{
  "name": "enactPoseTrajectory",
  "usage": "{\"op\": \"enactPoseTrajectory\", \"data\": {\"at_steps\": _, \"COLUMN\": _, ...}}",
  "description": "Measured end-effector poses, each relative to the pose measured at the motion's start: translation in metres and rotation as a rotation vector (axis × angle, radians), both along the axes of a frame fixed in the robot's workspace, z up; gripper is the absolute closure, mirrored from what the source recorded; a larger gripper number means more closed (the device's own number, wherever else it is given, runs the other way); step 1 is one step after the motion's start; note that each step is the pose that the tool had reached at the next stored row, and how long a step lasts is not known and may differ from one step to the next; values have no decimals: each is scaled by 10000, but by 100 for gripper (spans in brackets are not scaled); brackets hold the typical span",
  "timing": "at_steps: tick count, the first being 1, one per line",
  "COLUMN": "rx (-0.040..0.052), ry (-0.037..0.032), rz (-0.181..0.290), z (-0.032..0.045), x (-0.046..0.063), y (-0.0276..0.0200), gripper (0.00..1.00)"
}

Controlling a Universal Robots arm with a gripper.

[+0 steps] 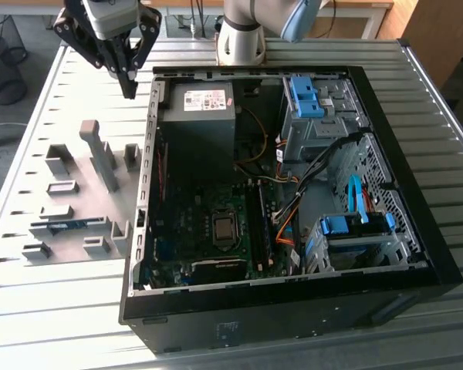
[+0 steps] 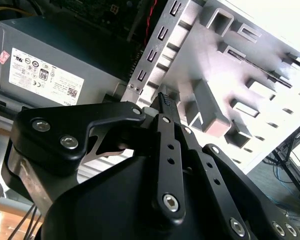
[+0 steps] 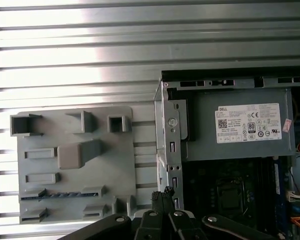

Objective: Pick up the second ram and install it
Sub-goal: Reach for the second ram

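White printed label (image 3: 248, 123) on grey power supply (image 3: 230, 150), rows of certification marks

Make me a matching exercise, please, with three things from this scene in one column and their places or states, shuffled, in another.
Things:
1 second ram
2 gripper
3 power supply

Places or states:
A inside the computer case, white label on top
B shut, holding nothing, raised above the table
C lying in the grey fixture plate beside the case

Pairs: 1-C; 2-B; 3-A

Harsh daylight glare on slatted table (image 3: 140, 55)
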State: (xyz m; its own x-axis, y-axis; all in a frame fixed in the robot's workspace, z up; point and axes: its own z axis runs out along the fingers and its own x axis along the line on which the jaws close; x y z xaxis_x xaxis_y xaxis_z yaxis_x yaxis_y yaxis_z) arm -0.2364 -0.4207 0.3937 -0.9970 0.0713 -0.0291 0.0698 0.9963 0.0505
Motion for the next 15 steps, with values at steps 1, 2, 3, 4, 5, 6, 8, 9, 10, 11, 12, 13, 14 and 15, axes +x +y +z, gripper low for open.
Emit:
{"op": "enactPoseTrajectory", "data": {"at_steps": 1, "rx": 1, "ry": -1, "rz": 0, "z": 0, "x": -4, "y": 0, "gripper": 89}}
{"op": "enactPoseTrajectory", "data": {"at_steps": 2, "rx": 1, "ry": -1, "rz": 1, "z": 0, "x": -4, "y": 0, "gripper": 89}}
{"op": "enactPoseTrajectory", "data": {"at_steps": 3, "rx": 0, "ry": 0, "rz": 0, "z": 0, "x": -7, "y": 0, "gripper": 89}}
{"op": "enactPoseTrajectory", "data": {"at_steps": 4, "rx": 1, "ry": 0, "rz": -1, "z": 0, "x": -8, "y": 0, "gripper": 89}}
{"op": "enactPoseTrajectory", "data": {"at_steps": 5, "rx": 1, "ry": 0, "rz": -1, "z": 0, "x": -10, "y": 0, "gripper": 89}}
{"op": "enactPoseTrajectory", "data": {"at_steps": 6, "rx": 1, "ry": 0, "rz": -1, "z": 0, "x": -12, "y": 0, "gripper": 89}}
{"op": "enactPoseTrajectory", "data": {"at_steps": 8, "rx": 0, "ry": 0, "rz": 0, "z": 0, "x": -16, "y": 0, "gripper": 89}}
{"op": "enactPoseTrajectory", "data": {"at_steps": 9, "rx": 0, "ry": 0, "rz": -1, "z": 0, "x": -20, "y": 0, "gripper": 89}}
{"op": "enactPoseTrajectory", "data": {"at_steps": 10, "rx": 1, "ry": 0, "rz": -1, "z": 0, "x": -23, "y": 0, "gripper": 89}}
{"op": "enactPoseTrajectory", "data": {"at_steps": 11, "rx": 0, "ry": 0, "rz": 0, "z": -1, "x": -24, "y": 0, "gripper": 89}}
{"op": "enactPoseTrajectory", "data": {"at_steps": 12, "rx": 1, "ry": -1, "rz": 0, "z": -1, "x": -27, "y": 0, "gripper": 89}}
{"op": "enactPoseTrajectory", "data": {"at_steps": 13, "rx": 1, "ry": 0, "rz": -1, "z": -1, "x": -30, "y": 0, "gripper": 89}}
{"op": "enactPoseTrajectory", "data": {"at_steps": 14, "rx": 1, "ry": 0, "rz": -1, "z": -2, "x": -35, "y": 0, "gripper": 89}}
{"op": "enactPoseTrajectory", "data": {"at_steps": 15, "rx": 1, "ry": 0, "rz": 0, "z": -2, "x": -38, "y": 0, "gripper": 89}}
